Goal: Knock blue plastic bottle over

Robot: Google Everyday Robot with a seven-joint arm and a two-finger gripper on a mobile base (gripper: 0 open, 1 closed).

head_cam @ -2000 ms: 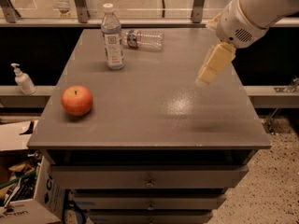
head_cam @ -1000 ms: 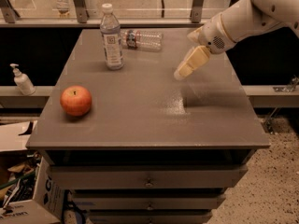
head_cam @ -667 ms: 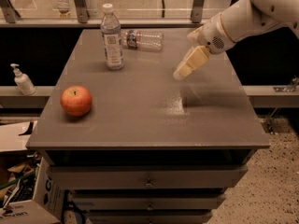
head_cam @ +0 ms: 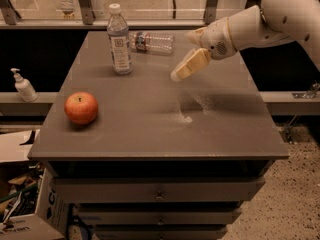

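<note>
Blue plastic bottle (head_cam: 119,39) stands upright at the table's (head_cam: 150,134) rear left.
Gripper (head_cam: 183,71) hovers to its right, grip state impossible to tell; ribbed bottle (head_cam: 152,41) lies just behind, apple (head_cam: 81,107) front-left; label shows a dark square logo.

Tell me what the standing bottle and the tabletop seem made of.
The standing bottle looks like blue plastic: see-through body, white cap. The tabletop is matte grey, maybe laminate or painted metal; dull glare. The gripper hovers beside the bottle, apart.

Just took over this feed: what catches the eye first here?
The gripper hangs above the table toward the back, right of the upright blue plastic bottle. A red apple sits near the left edge; a second, clear bottle lies on its side at the back.
</note>
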